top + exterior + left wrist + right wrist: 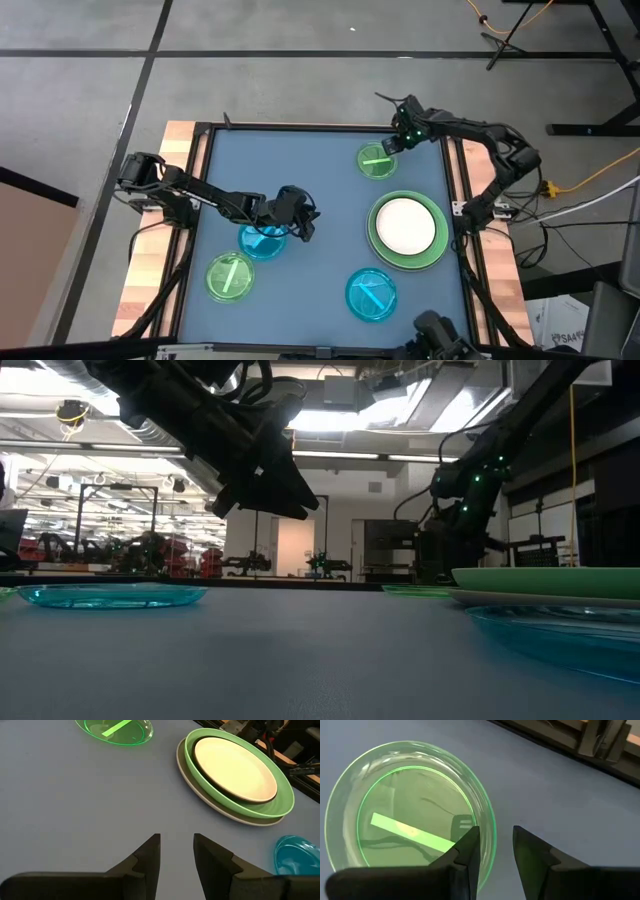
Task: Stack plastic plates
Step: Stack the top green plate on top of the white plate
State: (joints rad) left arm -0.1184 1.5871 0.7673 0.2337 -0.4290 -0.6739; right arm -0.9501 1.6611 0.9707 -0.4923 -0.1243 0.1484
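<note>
The stack [407,228] stands right of centre: a large grey plate [200,790] at the bottom, then a light green one [280,802], then a black rim under the white plate [232,765]. Small translucent plates lie singly: green [377,160] at the far side, green [230,277] near left, blue [263,241] left of centre, blue [371,293] near right. My left gripper [304,222] hangs open above the table [176,837], beside the left blue plate. My right gripper [496,830] is open at the far green plate's rim [489,842]. My right gripper comes at the far green plate slanting down from the right. One finger [467,845] stands over the plate's inside and the other [530,847] outside its rim. Whether either finger touches the rim I cannot tell.
A raised dark frame [452,190] runs around the blue table top, with wooden boards [145,280] outside it. Bare blue surface lies in the table's middle [320,170] and far left part. Cables and stands lie on the floor beyond the right arm.
</note>
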